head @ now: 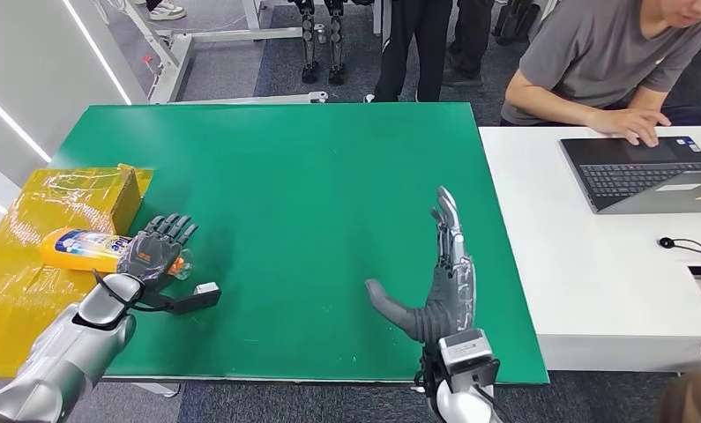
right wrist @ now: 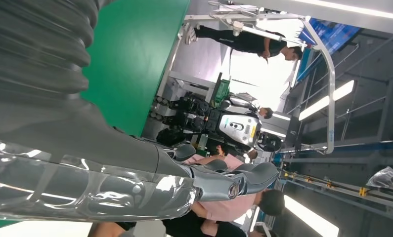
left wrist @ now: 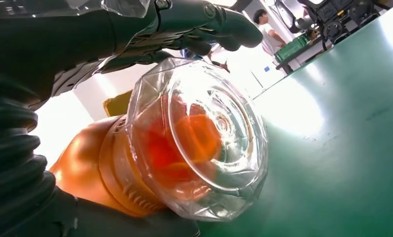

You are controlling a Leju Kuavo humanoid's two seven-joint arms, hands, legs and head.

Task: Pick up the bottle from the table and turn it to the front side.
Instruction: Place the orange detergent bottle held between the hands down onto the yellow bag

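An orange bottle [head: 78, 248] with a blue and white label lies on its side at the left edge of the green table [head: 311, 176], its body over a yellow plastic sheet [head: 11, 300]. My left hand [head: 157, 247] lies over its cap end. In the left wrist view the clear cap [left wrist: 199, 148] sits inside the hand [left wrist: 61, 44], with the fingers [left wrist: 209, 24] arched over it and the thumb under the orange body. My right hand [head: 443, 282] stands upright and open above the table's near right part, fingers straight and holding nothing; its fingers [right wrist: 219, 182] also show in the right wrist view.
A yellow cardboard box [head: 82, 189] stands just behind the bottle. A white table [head: 593, 264] adjoins on the right with a laptop [head: 637, 172] and cables. A seated person [head: 611, 62] rests a hand on the laptop. Other people stand beyond the table's far edge.
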